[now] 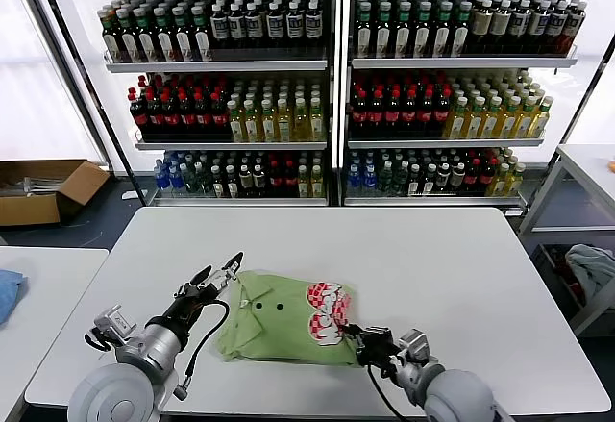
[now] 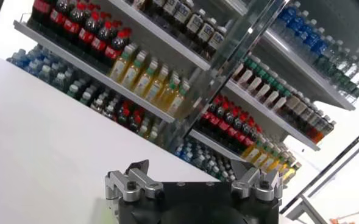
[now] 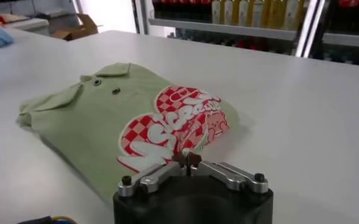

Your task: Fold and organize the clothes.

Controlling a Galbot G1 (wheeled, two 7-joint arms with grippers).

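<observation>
The light green polo shirt (image 1: 274, 321) lies folded on the white table (image 1: 432, 268), collar and two dark buttons toward my left, red-and-white logo (image 1: 327, 311) toward my right. It also fills the right wrist view (image 3: 106, 122). My left gripper (image 1: 221, 266) is open, tilted up just beyond the shirt's collar corner; its wrist view shows spread fingers (image 2: 139, 169) against the shelves and no shirt. My right gripper (image 1: 360, 335) is shut, its tips (image 3: 186, 159) together at the shirt's edge beside the logo (image 3: 173, 125). I see no cloth between them.
Bottle shelves (image 1: 327, 76) stand behind the table. A cardboard box (image 1: 43, 189) sits on the floor at far left. A blue cloth (image 1: 8, 292) lies on a side table at left. A pale cloth (image 1: 591, 268) hangs at the right.
</observation>
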